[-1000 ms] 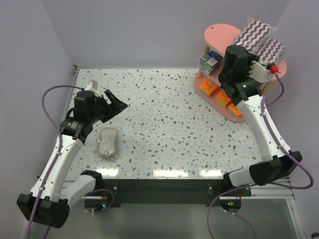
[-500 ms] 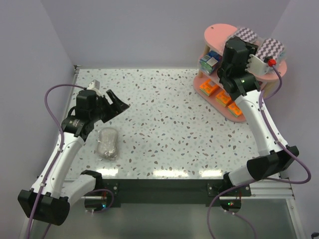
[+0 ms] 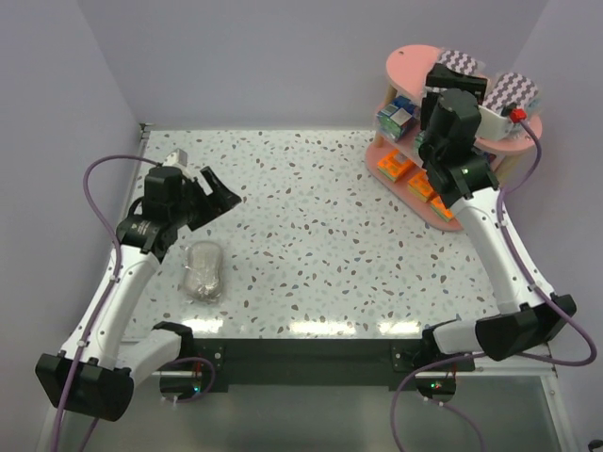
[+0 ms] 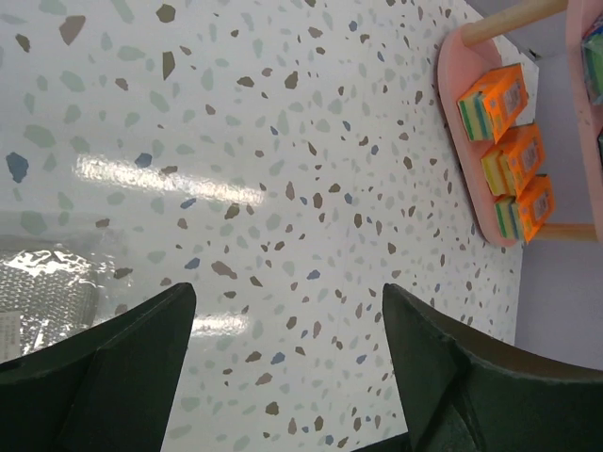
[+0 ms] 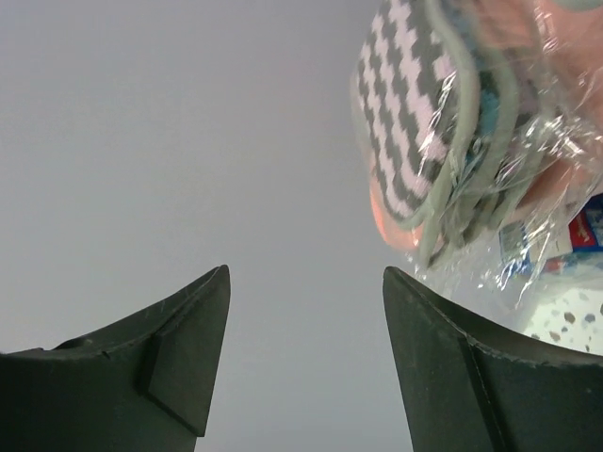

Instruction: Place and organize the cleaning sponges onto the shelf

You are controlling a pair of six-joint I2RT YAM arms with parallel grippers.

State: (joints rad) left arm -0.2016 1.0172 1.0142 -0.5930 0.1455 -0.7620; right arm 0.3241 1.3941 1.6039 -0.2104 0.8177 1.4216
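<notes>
Left wrist, greyish sponge (image 4: 42, 287) partly cropped

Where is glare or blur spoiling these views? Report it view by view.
Top external: lamp streaks glare on the table, along its near edge. Left wrist: a bright band crosses the table, and the greyish sponge glints in its wrap. Right wrist: the zigzag sponge shines through crinkled wrap.
</notes>
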